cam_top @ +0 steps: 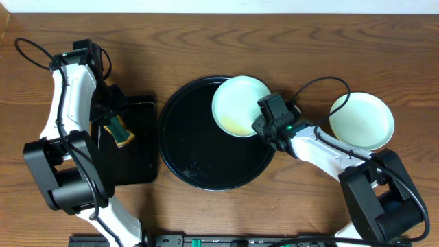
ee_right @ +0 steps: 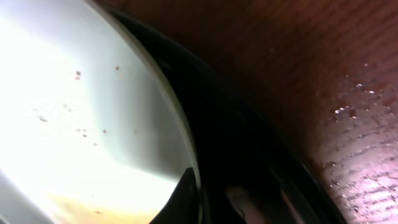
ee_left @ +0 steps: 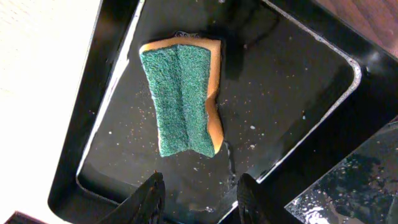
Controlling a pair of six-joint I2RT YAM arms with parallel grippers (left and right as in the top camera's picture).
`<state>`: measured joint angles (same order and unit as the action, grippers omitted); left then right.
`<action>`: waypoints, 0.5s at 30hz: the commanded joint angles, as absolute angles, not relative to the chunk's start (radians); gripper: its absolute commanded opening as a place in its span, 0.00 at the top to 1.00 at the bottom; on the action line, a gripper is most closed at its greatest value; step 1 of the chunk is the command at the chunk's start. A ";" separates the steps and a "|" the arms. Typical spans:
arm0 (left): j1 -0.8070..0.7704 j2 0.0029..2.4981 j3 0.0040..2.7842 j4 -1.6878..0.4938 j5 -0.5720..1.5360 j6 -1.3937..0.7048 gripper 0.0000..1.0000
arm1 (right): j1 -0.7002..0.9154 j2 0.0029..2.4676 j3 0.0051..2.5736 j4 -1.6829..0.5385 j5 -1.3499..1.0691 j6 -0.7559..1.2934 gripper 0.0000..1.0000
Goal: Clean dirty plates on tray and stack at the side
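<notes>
Overhead and wrist views. Your right gripper (cam_top: pixel 269 123) is closed at the right-hand rim of the pale plate (cam_top: pixel 236 104). The right wrist view puts that rim right at the dark fingers, so read it as a pinch on the edge, the one part thin enough for narrow jaws. The plate lies at the upper right of the round black tray (cam_top: pixel 195 154) and overlaps its raised rim on the side nearest the side plate (cam_top: pixel 361 118). That plate rests on the worktop (cam_top: pixel 206 41) well apart from the tray; you cannot tell whether another lies beneath it. A yellowish patch shows in the pale plate's bowl. Your left gripper (ee_left: pixel 199 186) hangs with jaws apart and empty over the rectangular tray (ee_left: pixel 280 93). The green-faced sponge (ee_left: pixel 180 93) lies there just beyond the fingertips, probably so its drips are caught. The step in hand is likely carrying this plate sideways, and a wet rim may slip.
</notes>
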<state>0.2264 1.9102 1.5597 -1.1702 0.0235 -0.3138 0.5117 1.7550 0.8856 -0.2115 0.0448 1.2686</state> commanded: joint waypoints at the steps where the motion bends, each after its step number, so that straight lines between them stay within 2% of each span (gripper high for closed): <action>1: 0.227 1.904 1.571 -1.174 0.016 -0.307 0.61 | 0.512 1.769 0.870 -0.198 0.074 1.181 0.99; 15: 0.227 1.904 1.571 -1.178 0.016 -0.307 0.61 | 0.512 1.755 0.901 -0.161 0.066 0.963 0.99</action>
